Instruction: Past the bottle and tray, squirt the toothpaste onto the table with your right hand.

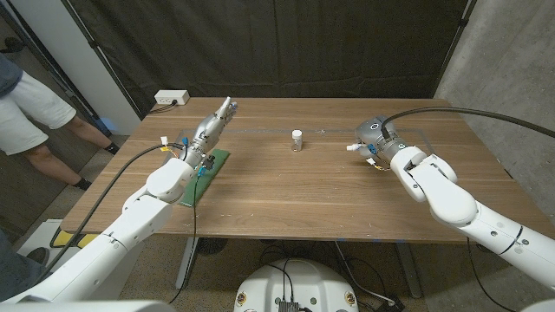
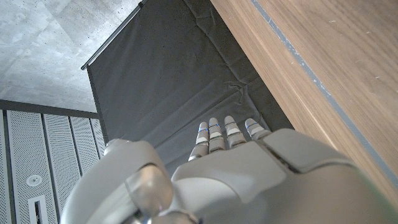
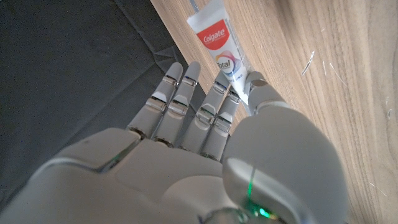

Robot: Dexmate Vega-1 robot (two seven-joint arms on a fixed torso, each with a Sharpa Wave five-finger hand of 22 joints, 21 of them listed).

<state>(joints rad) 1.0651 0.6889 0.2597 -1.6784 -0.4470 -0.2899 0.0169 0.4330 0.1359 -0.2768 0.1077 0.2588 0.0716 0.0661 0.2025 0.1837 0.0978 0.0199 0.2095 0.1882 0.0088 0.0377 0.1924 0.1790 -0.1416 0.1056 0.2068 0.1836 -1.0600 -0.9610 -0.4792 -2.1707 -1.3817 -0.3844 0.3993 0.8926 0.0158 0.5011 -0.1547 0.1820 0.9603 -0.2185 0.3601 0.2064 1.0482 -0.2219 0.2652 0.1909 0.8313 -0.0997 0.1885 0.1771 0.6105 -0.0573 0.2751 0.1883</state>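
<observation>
Right hand (image 3: 205, 149) holds the white-and-red plastic toothpaste tube (image 3: 219, 43) above the wooden surface (image 1: 347, 186). Grasping seems the step; the hand has closed around it.

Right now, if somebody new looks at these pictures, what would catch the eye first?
Probably the red and white Colgate toothpaste tube, held above the wooden table right at the fingertips of the right hand. Next, a small bottle standing alone near the table's far middle. At the table's left side, the left hand reaches out above a green tray.
</observation>
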